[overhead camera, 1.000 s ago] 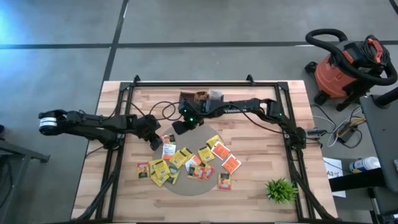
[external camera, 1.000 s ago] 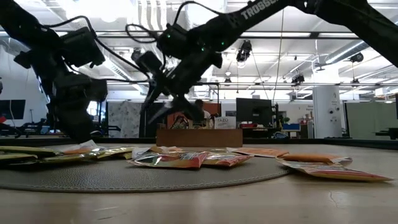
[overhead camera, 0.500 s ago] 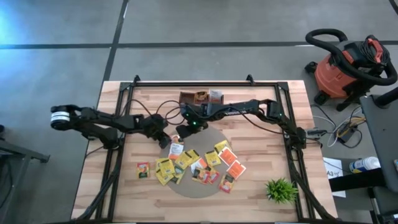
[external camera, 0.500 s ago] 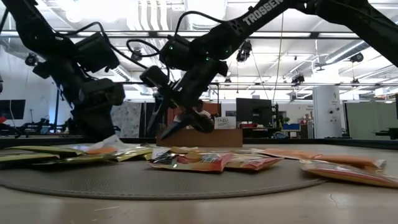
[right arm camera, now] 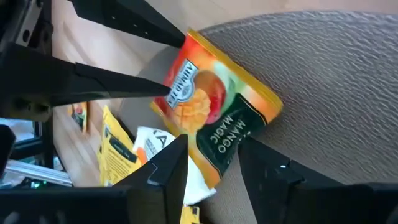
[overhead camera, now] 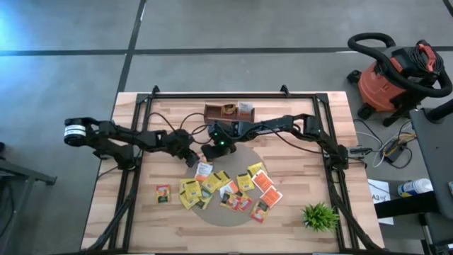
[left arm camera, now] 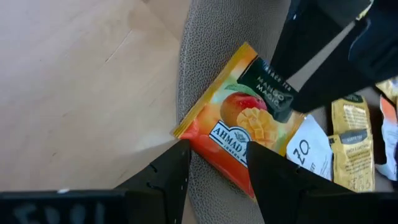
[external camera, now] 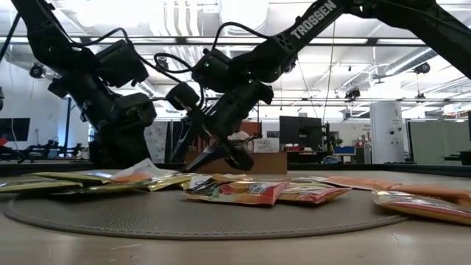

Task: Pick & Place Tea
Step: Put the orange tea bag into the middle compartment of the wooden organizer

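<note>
An orange and dark green mango tea packet (left arm camera: 239, 115) (right arm camera: 205, 106) lies flat at the far left rim of the round grey mat (overhead camera: 226, 218), partly on a white packet (overhead camera: 203, 168). My left gripper (overhead camera: 190, 159) (left arm camera: 217, 149) is open, its fingertips at the packet's orange end. My right gripper (overhead camera: 211, 151) (right arm camera: 212, 144) is open and slants down over the dark green end from the opposite side. Several more yellow and orange-red tea packets (overhead camera: 237, 190) lie scattered on the mat. My left gripper slants down with one fingertip (left arm camera: 180, 152) beside the packet's orange corner (left arm camera: 202, 140) and the other over its edge; I cannot tell whether they touch it. My right gripper has both fingertips over the packet's green end (right arm camera: 231, 138); I cannot tell whether they touch it.
A brown wooden tray (overhead camera: 230, 111) stands at the far edge behind the grippers. One packet (overhead camera: 163, 193) lies on the bare wood left of the mat. A small green plant (overhead camera: 320, 216) stands at the near right. Black frame rails (overhead camera: 334, 177) run along both sides.
My left gripper has moved toward the table's right edge and down, reaching the mat's rim. My right gripper has come down toward the mango packet. The mat with its packets has slid a little toward the table's right edge; the packet on the bare wood has stayed.
</note>
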`<state>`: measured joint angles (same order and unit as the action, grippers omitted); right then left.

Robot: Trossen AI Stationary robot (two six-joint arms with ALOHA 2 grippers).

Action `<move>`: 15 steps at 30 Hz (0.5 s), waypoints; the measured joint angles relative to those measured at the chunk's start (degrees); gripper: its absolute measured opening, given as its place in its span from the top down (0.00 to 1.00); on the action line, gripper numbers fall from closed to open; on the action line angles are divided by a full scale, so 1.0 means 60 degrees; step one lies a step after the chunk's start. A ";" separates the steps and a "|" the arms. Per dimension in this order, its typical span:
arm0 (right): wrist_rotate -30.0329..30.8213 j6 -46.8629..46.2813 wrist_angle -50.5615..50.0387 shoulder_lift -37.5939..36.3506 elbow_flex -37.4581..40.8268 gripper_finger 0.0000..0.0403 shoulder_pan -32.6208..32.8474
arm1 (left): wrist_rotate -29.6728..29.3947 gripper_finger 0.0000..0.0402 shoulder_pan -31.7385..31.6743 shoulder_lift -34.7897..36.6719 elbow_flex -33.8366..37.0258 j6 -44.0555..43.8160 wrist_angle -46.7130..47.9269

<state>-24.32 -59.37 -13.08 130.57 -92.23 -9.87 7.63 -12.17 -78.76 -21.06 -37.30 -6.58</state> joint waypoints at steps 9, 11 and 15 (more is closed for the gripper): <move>0.0034 0.0071 0.0249 0.0192 0.0001 0.69 -0.0021 | 0.0042 0.60 -0.0003 -0.0030 -0.0055 -0.0007 0.0043; 0.0067 0.0169 0.0250 0.0192 0.0001 0.72 -0.0040 | 0.0047 0.60 -0.0003 -0.0030 -0.0055 0.0000 0.0087; 0.0345 0.0255 0.0241 0.0192 0.0001 0.81 -0.0062 | 0.0079 0.60 -0.0003 -0.0009 -0.0055 0.0051 0.0167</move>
<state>-22.24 -57.85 -11.64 131.72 -92.23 -10.24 8.11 -12.19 -78.81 -21.39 -36.99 -5.58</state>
